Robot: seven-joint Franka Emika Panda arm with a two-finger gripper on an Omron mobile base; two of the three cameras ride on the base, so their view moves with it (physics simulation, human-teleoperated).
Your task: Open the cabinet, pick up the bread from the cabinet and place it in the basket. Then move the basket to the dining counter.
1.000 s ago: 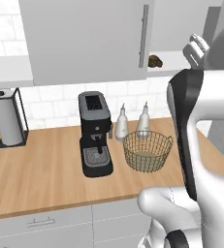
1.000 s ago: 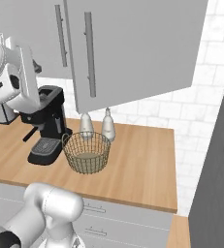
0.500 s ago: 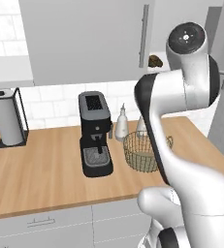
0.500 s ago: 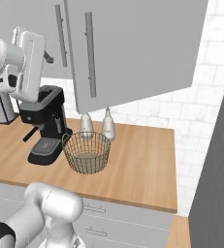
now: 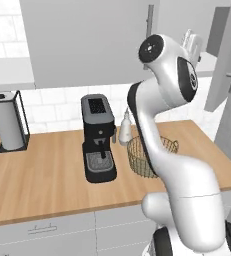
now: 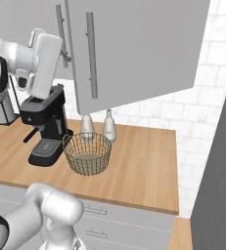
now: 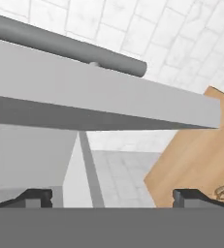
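Note:
The cabinet has its right door point(image 6: 134, 49) swung open, and the long bar handle point(image 6: 91, 53) faces me. My gripper point(image 7: 112, 197) is open and holds nothing, raised high by the edge of that door point(image 7: 99, 92), whose handle point(image 7: 65, 46) runs above it. From the left, the gripper point(image 5: 191, 41) sits at the cabinet opening, past the arm's big upper joint. The tan wire basket point(image 6: 88, 153) stands on the wood worktop below, partly behind the arm point(image 5: 159, 150). The bread is hidden behind the arm. The dining counter is out of view.
A black coffee machine point(image 5: 99, 137) stands left of the basket, with two pale bottles point(image 6: 108, 127) behind it by the tiled wall. A paper-towel holder point(image 5: 7, 120) sits far left. The left cabinet door point(image 5: 87, 40) is shut. A tall grey panel point(image 6: 217, 161) bounds the right.
The arm has swung up and in front of the cabinet opening, now covering the bread. The jaws stay wide. The basket and door have not moved.

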